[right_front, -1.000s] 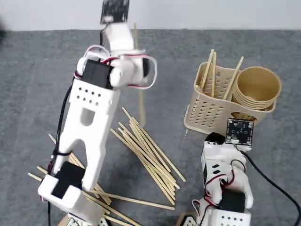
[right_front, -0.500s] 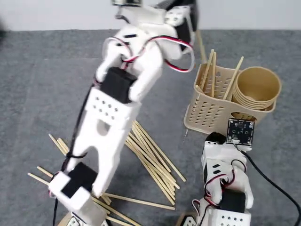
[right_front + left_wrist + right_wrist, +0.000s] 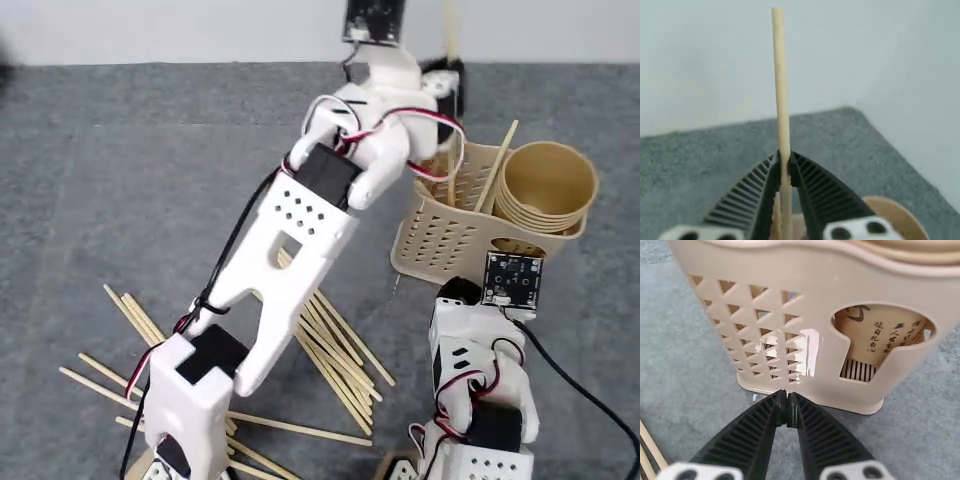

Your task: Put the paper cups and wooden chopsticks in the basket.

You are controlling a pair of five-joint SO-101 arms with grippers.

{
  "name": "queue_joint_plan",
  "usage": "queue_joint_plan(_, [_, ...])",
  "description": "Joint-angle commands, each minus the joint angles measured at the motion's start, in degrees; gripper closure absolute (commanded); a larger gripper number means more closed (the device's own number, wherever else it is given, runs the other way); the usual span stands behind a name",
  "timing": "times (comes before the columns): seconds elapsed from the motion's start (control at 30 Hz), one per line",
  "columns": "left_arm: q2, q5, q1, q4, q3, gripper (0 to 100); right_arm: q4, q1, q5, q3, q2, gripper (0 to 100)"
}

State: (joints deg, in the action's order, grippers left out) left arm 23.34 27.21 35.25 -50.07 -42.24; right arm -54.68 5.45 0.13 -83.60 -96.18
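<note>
My left gripper (image 3: 784,166) is shut on one wooden chopstick (image 3: 779,75), held upright. In the high view this gripper (image 3: 444,84) and its chopstick (image 3: 450,30) hang over the far left part of the beige basket (image 3: 435,240). A stack of paper cups (image 3: 550,185) fills the basket's right half, and a few chopsticks (image 3: 503,160) lean in its left half. More chopsticks (image 3: 335,345) lie loose on the grey mat. My right gripper (image 3: 787,410) is shut on nothing, above the mat just in front of the basket wall (image 3: 770,330).
Another scatter of chopsticks (image 3: 128,312) lies at the front left by the left arm's base. The left arm's white links (image 3: 285,250) stretch across the mat's middle. The right arm (image 3: 478,370) sits folded at the front right. A pale wall runs along the far edge.
The left arm has swung to the right with the chopstick, from the mat's far middle to above the basket. The right arm has not moved.
</note>
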Motion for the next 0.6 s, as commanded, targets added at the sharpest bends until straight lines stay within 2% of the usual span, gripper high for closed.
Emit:
queue_joint_plan(0.0, [-1.41, 0.62, 0.26, -4.84, -3.12, 87, 1.27, 0.75, -0.62, 1.14, -0.57, 98.8])
queue_joint_plan(0.07, [-1.49, 0.62, 0.18, -7.82, -4.35, 83, 1.27, 0.75, -0.62, 1.14, -0.57, 98.8])
queue_joint_plan(0.2, [-1.49, 0.62, -0.18, -16.18, -10.95, 85, 1.27, 0.75, -0.62, 1.14, -0.57, 98.8])
queue_joint_plan(0.33, [-1.49, 0.35, -1.41, -29.01, -22.37, 87, 1.01, 0.66, -0.62, 1.14, -0.57, 98.8])
queue_joint_plan(0.5, [-1.41, 0.26, -7.56, -47.21, -38.46, 95, 0.92, 0.31, -0.09, 1.49, -0.57, 98.8])
queue_joint_plan(0.57, [-1.41, -1.58, -11.08, -51.08, -44.26, 99, 0.92, 0.22, 0.18, 1.67, -0.57, 98.7])
